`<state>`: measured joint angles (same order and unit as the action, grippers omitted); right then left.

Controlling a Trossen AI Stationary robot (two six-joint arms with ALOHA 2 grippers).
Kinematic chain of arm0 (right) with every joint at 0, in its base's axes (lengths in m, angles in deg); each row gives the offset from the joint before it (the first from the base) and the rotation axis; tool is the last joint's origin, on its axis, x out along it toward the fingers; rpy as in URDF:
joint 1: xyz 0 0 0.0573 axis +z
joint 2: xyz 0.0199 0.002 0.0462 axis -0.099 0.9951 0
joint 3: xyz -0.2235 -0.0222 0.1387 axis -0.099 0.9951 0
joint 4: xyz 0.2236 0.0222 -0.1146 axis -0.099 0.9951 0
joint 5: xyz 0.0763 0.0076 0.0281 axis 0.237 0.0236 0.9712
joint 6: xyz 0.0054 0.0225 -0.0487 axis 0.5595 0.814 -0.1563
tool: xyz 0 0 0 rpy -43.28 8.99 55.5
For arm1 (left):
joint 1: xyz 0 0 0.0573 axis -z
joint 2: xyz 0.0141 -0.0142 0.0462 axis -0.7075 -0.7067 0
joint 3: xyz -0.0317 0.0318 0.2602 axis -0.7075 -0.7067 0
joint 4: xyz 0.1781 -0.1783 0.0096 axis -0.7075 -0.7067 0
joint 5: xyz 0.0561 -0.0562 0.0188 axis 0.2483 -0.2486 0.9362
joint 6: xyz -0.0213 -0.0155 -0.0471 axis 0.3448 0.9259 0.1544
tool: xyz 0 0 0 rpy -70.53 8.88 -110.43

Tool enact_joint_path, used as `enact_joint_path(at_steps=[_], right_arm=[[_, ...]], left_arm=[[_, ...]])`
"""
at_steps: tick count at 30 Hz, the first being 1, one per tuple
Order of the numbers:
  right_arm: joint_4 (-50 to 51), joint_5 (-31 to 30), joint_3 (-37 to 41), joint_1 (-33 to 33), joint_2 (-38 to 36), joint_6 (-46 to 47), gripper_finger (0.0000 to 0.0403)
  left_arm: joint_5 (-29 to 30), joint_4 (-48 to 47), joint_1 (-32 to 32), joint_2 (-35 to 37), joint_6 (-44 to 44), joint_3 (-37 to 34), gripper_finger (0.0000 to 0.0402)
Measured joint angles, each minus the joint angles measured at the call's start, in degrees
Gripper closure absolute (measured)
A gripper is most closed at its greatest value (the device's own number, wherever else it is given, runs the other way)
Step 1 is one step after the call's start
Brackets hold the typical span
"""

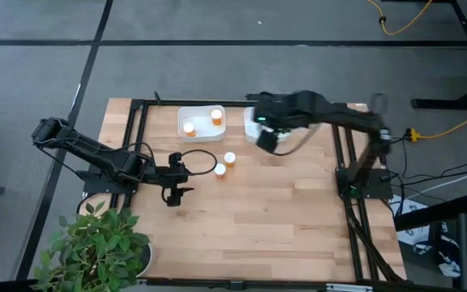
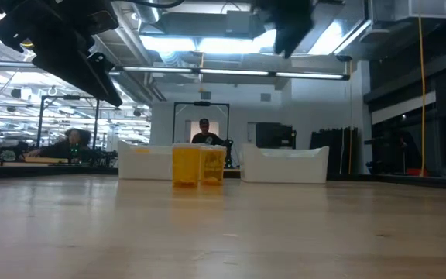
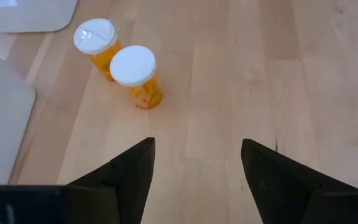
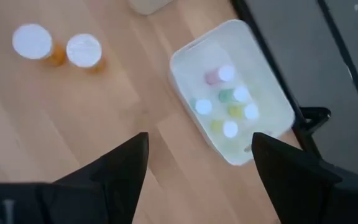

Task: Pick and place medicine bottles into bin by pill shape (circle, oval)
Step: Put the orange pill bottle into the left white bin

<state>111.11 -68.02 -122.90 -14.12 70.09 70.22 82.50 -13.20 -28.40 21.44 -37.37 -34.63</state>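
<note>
Tools first: your right tool (image 4: pixel 197 168) hangs with its two dark fingers spread apart and nothing between them, above the far right part of the pale wooden table (image 1: pixel 274 219), over the white rectangular plastic bin on the right (image 4: pixel 272 124). From its wrist you look down into that bin and see about six small bottles with round white caps (image 4: pixel 229 102) lying together inside, some pale green, one pinkish. Your left tool (image 3: pixel 197 165) is also released, fingers wide and empty, low over the table on the left side, pointing toward the middle (image 1: pixel 174 195).

Just ahead of the left tool stand two small orange bottles with round white caps (image 3: pixel 123 68), close together on the bare wood, near the bins but outside both (image 1: pixel 224 163). In the low view they show upright, side by side.

Farther back, the second white plastic bin on the left (image 1: pixel 186 113) holds two more orange bottles (image 1: pixel 203 122), apart from each other. A leafy green potted plant (image 1: pixel 96 243) sits at the table's near left corner.
</note>
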Motion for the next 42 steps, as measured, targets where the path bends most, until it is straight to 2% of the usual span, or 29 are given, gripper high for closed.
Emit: enact_joint_path(at_steps=[2,4,10,13,18,25,30,34,38,42], right_arm=[[-5.02,-1.35,8.96,0.49,-7.94,2.69,0.0117],[-12.12,0.22,19.41,0.79,-16.82,4.18,0.0117],[-42.44,14.86,51.49,1.59,-41.61,4.31,0.0117],[-56.6,19.71,64.18,1.59,-51.39,4.31,0.0117],[-74.66,21.86,79.9,1.56,-63.53,1.33,0.0117],[-80.72,21.25,93.1,1.13,-79.07,-1.8,0.0117],[-80.26,10.95,99.83,1.11,-89.86,-4.04,0.0117],[-79.76,8.7,104.21,1.11,-96.96,-4.76,0.0117],[-74.62,8.25,104.88,1.11,-101.63,-5.23,0.0117],[-70.67,6.65,104.9,1.11,-101.49,-5.41,0.0117]], left_arm=[[0.02,0.18,0.01,0.0,0.35,0.0,0.017],[0.0,0.93,0.0,0.01,0.43,-0.01,0.017],[-0.02,4.7,-0.39,0.02,0.52,-0.02,0.017],[0.02,6.96,-1.27,0.0,0.58,-0.02,0.017],[0.02,12.56,-3.53,0.0,4.45,-0.02,0.017],[-1.04,20.53,-5.67,0.0,6.33,-0.02,0.017],[-1.07,23.77,-7.12,0.0,6.42,-0.02,0.017],[-1.05,26.06,-7.76,0.02,7.23,-0.02,0.017],[-1.06,27.24,-8.12,0.01,7.93,-0.02,0.017],[-1.1,28.17,-8.12,-0.09,7.93,-0.02,0.017]])
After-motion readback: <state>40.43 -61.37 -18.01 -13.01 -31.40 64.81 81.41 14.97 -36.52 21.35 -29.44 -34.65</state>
